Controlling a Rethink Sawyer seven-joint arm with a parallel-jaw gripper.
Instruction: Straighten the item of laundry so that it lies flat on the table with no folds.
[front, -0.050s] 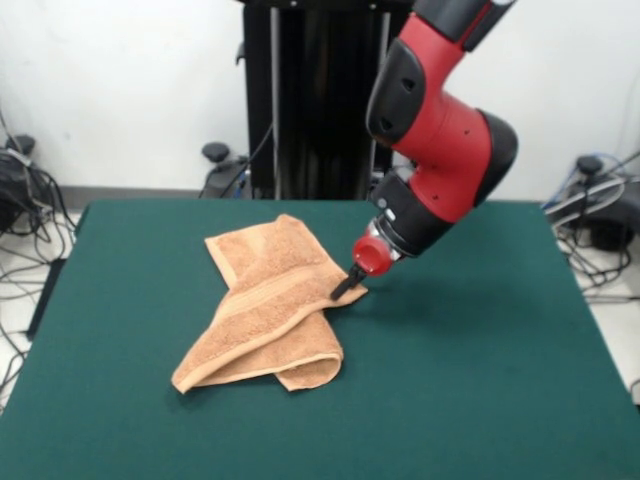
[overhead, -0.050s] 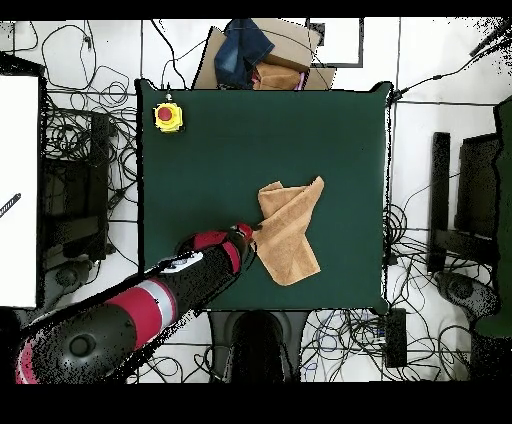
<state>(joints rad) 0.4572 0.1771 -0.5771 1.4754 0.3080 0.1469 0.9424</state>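
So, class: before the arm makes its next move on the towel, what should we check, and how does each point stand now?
1. Towel flat: not ok, folded over itself, layers overlapping.
2. Towel fully on the table: ok, well inside every edge.
3. Gripper at the towel's edge: ok, its tip meets the corner nearest the arm.
4. Cloth actually gripped: cannot tell, the tip is too small to read.
5. Room to spread: ok, bare green felt surrounds the towel.
6. Yellow box with red button clear of the work: ok, it sits at a far corner.
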